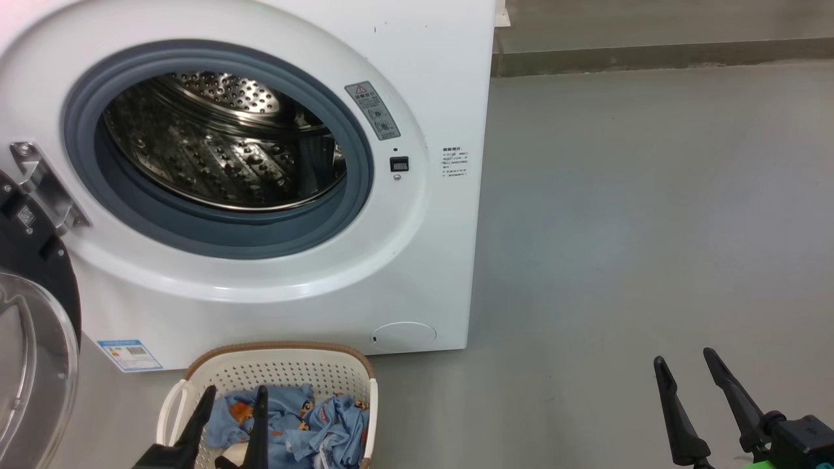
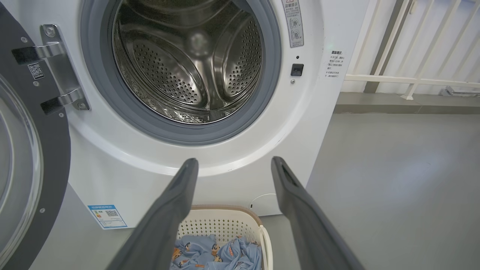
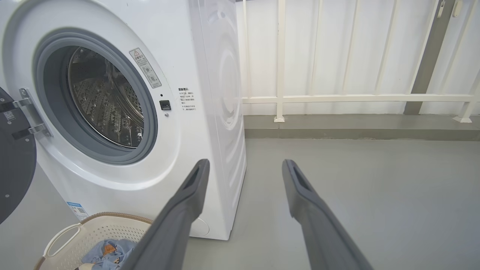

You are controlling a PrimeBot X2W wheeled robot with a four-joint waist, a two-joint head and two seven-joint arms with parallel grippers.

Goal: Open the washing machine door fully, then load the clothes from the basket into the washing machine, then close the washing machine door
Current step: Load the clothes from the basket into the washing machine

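Left gripper (image 1: pixel 236 391), its 2 fingers spread wide and empty, hangs over the basket (image 1: pixel 280 348). The clothes (image 1: pixel 306 423) lie just below and ahead of its tips, and the open drum (image 1: pixel 221 143) lies beyond and higher. Right gripper (image 1: pixel 684 357), equally wide and empty, stands well apart, so the left arm is judged nearer.
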